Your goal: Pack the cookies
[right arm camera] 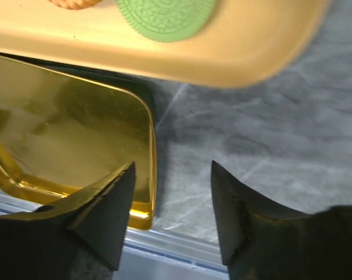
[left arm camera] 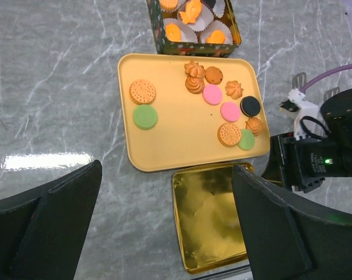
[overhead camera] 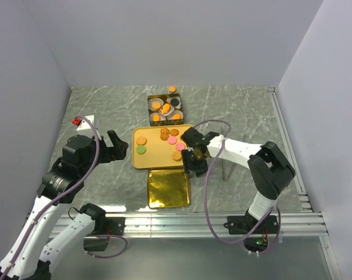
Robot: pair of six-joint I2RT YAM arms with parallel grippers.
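Top view, table: a grey marbled tabletop [overhead camera: 240,111] carried a shallow yellow rectangular tray [overhead camera: 155,156]. A dark patterned square tin [overhead camera: 149,105] stood at its far edge and a shiny gold square lid [overhead camera: 168,188] just beside its near edge.
Top view, cookies: the small toy cookies [overhead camera: 141,140] lay loose on the tray, most of them in its right half. More filled the tin, and one orange piece [overhead camera: 172,89] sat on the table just behind it.
Top view, left gripper [overhead camera: 118,147]: it hung above the table off the tray's left side.
Top view, right gripper [overhead camera: 194,168]: it hung at the tray's near right corner.
Left wrist, cookies: a tan disc [left arm camera: 142,91] and a green disc [left arm camera: 145,116] lay together on the tray's left. On the right were orange swirls, two pink discs and a black sandwich disc [left arm camera: 250,105] — and nearest the corner, a second green disc [left arm camera: 246,139].
Left wrist, tin: orange cookies rested in white scalloped paper cups [left arm camera: 222,10].
Left wrist, left gripper: its black fingers [left arm camera: 47,233] stood spread wide, with nothing between them.
Right wrist, right gripper: its jaws were partly apart and empty — over bare table just beside the lid's corner.
Right wrist, cookies: the second green disc lay on the tray close to its rim.
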